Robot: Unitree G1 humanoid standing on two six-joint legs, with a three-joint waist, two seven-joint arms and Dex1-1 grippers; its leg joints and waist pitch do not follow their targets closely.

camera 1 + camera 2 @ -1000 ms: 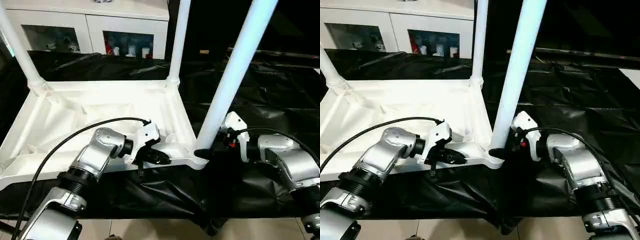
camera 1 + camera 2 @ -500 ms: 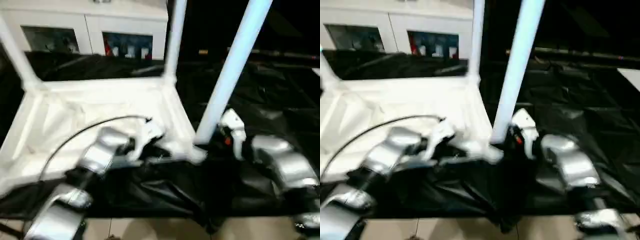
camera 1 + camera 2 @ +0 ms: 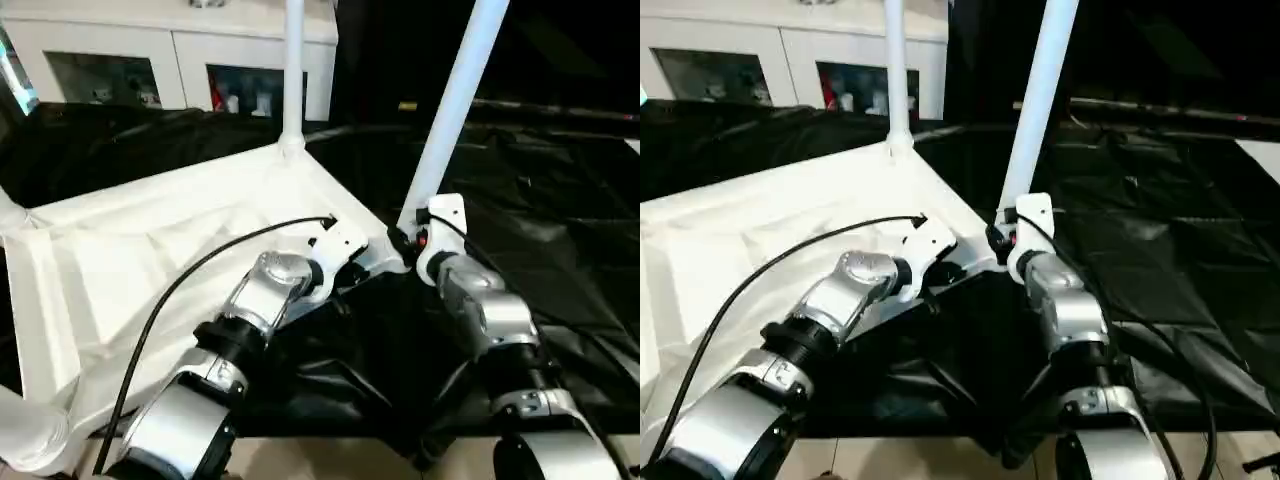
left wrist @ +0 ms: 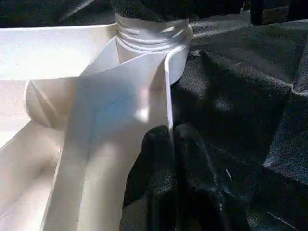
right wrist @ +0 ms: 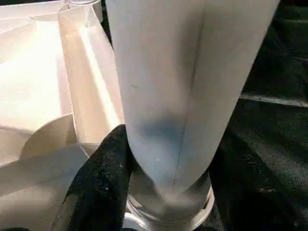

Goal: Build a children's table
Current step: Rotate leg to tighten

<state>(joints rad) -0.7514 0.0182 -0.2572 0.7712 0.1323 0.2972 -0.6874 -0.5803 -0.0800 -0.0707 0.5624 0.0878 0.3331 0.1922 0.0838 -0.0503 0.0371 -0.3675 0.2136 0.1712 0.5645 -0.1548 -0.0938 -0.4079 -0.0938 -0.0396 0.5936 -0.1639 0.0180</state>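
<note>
Gripping the tabletop (image 3: 150, 260) rim, left tool (image 4: 171, 144); right tool (image 5: 159, 159) clamped round a leg (image 3: 455, 105).

Tabletop (image 3: 150, 240) rotated on the black sheeting (image 3: 560, 250) since the earlier frames, gripped corner now farther from the robot; both arms extended further forward

**Upturned tabletop, legs standing**

We see the white plastic tabletop (image 3: 150, 250) lying underside up on the black sheeting (image 3: 560, 230), ribs showing. A white leg (image 3: 455, 110) rises, leaning slightly, from its near corner socket (image 4: 151, 41); another leg (image 3: 292, 70) stands at the far corner. Whether either is fully seated, we cannot tell.
</note>
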